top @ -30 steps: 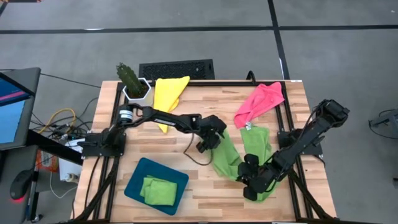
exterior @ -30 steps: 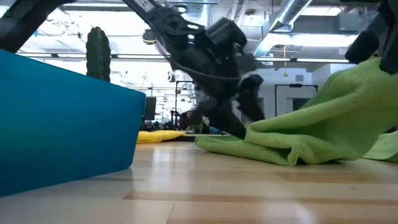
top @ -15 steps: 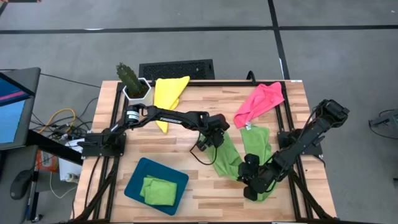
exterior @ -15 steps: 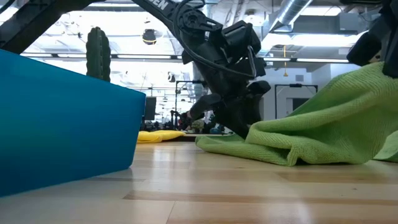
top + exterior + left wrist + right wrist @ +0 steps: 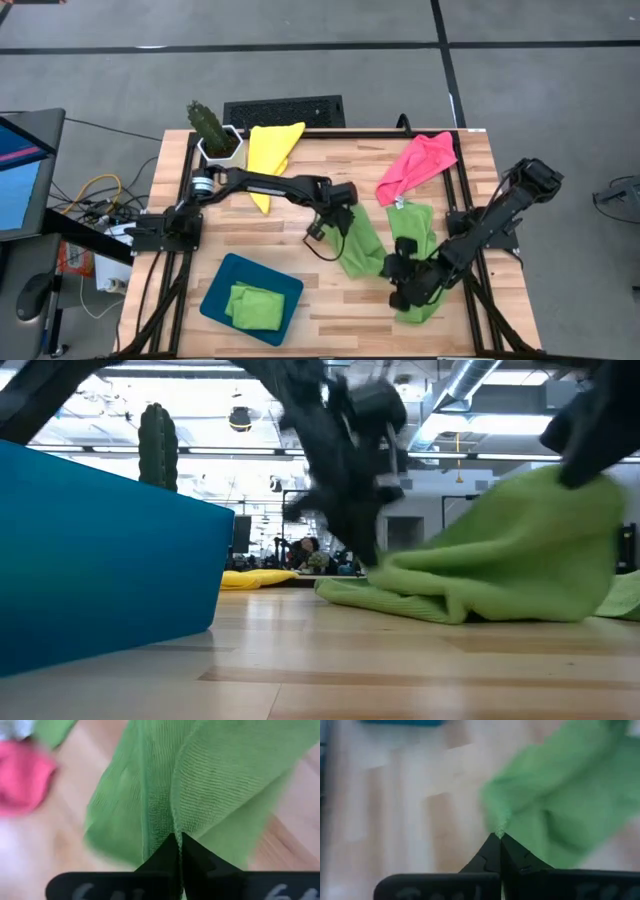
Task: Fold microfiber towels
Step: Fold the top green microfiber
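Observation:
A lime green microfiber towel (image 5: 362, 248) lies bunched on the wooden table (image 5: 290, 250), with a second one beside it under my right arm. My left gripper (image 5: 338, 224) is shut on the towel's far-left end, which is raised off the wood. My right gripper (image 5: 402, 288) is shut on its near corner. The low view shows the towel (image 5: 490, 575) humped between the left gripper (image 5: 362, 545) and the right gripper (image 5: 585, 455). A yellow towel (image 5: 272, 150) and a pink towel (image 5: 418, 165) lie flat at the far edge. Another green towel (image 5: 252, 305) rests folded in the teal tray (image 5: 222, 283). My left gripper pinches an edge of the green towel (image 5: 174, 822) between its two fingers, coming steeply from above. Several gathered layers run away from the fingertips (image 5: 170, 851). That end is lifted; the rest trails down onto the table. My right gripper pinches a corner of the green towel (image 5: 501, 827) between its two fingertips (image 5: 492, 849), slanting down from the table's right side. The corner is held up off the wood, and the cloth sags slack from it toward the table.
A potted cactus (image 5: 210, 128) stands at the far-left corner, with a black keyboard (image 5: 283, 110) behind the table. The teal tray (image 5: 100, 550) sits near the front left. Bare wood lies between the tray and the green towel.
My left gripper has shut on the green towel's far-left end, tipped more steeply downward and risen, lifting that end off the table. The towel's middle has bunched up higher, while its near corner stays in my right gripper.

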Tool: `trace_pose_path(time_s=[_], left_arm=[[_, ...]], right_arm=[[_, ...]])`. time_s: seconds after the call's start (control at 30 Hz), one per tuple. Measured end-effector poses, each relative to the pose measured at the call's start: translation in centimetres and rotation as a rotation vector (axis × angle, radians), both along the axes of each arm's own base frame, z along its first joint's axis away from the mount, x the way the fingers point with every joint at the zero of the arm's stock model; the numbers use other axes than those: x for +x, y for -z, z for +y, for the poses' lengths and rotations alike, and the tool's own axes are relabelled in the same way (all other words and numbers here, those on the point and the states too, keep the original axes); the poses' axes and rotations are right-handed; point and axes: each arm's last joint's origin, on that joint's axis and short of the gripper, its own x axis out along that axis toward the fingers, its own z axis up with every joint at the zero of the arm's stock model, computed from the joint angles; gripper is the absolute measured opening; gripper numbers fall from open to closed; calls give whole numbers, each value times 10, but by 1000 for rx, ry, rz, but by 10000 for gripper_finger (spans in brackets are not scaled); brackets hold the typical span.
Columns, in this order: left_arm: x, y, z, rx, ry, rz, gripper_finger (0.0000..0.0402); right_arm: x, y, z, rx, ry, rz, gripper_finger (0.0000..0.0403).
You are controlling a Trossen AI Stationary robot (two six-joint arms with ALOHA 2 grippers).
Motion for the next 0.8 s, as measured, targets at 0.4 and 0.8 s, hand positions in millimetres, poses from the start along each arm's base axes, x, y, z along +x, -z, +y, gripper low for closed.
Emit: trace_pose_path(time_s=[0.4, 0.8], left_arm=[[-113, -186, 12, 329, -426, -311, 0], [-167, -222, 61, 76, -688, -421, 0]], right_arm=[[-12, -72, -95, -545, 358, -217, 12], [-9, -167, -143, -616, 284, -426, 9]])
